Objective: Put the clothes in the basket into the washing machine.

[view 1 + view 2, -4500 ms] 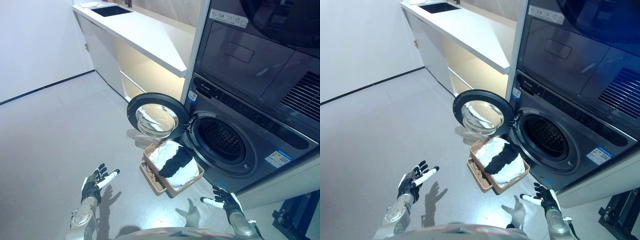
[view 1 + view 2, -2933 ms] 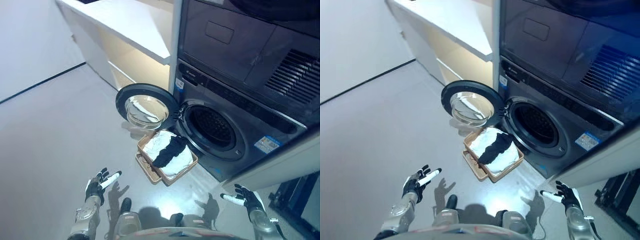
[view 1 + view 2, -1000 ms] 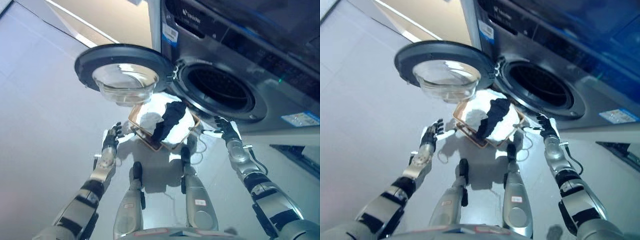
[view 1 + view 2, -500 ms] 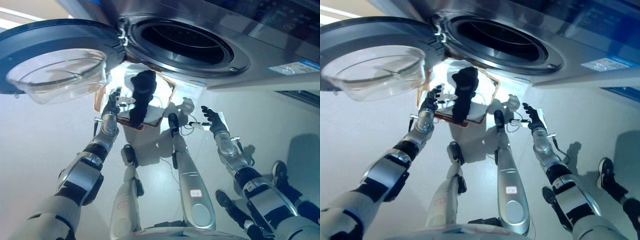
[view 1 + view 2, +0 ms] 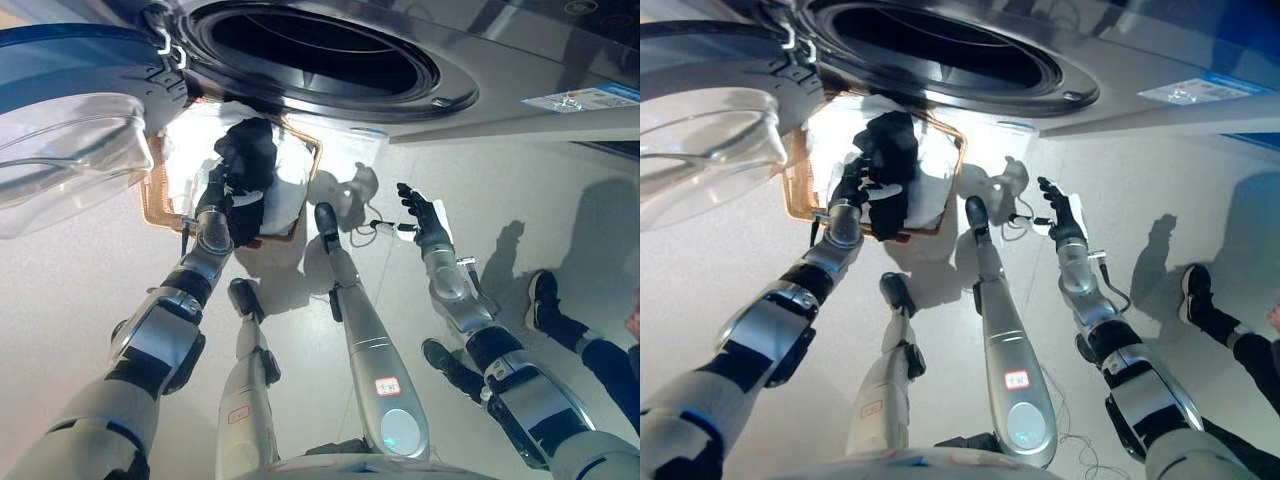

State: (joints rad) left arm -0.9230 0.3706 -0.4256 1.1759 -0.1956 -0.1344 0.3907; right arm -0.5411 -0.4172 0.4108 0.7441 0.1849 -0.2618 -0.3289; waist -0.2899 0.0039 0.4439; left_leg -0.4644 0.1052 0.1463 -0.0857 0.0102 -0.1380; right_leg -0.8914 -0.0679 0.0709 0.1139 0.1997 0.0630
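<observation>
since half a second ago the camera has dipped lower, and the left hand [image 5: 213, 198] has reached further over the basket [image 5: 152, 200], now resting on the black garment [image 5: 250, 160] at the upper left of the frame. its fingers are on the dark cloth, but black fingers on black fabric blur together, so i cannot tell whether it grips. the right hand [image 5: 421, 217] hangs right of centre with fingers spread and holding nothing, well apart from the basket.

the basket is a tan, square-rimmed tray on the floor just below the washing machine opening [image 5: 310, 50], which fills the upper middle. white clothes [image 5: 285, 190] lie under the black piece. the round glass door [image 5: 65, 150] stands swung open at the upper left edge.

to do this step well, the left hand probably needs to close on a good bunch of the black cloth, lift it clear of the rim, and carry it up and right into the drum without snagging on the door.

counted: one basket, one black garment, one heap of white clothes, one machine, one door, two robot hands. a person's shoe [image 5: 545, 300] shows at the right edge.
</observation>
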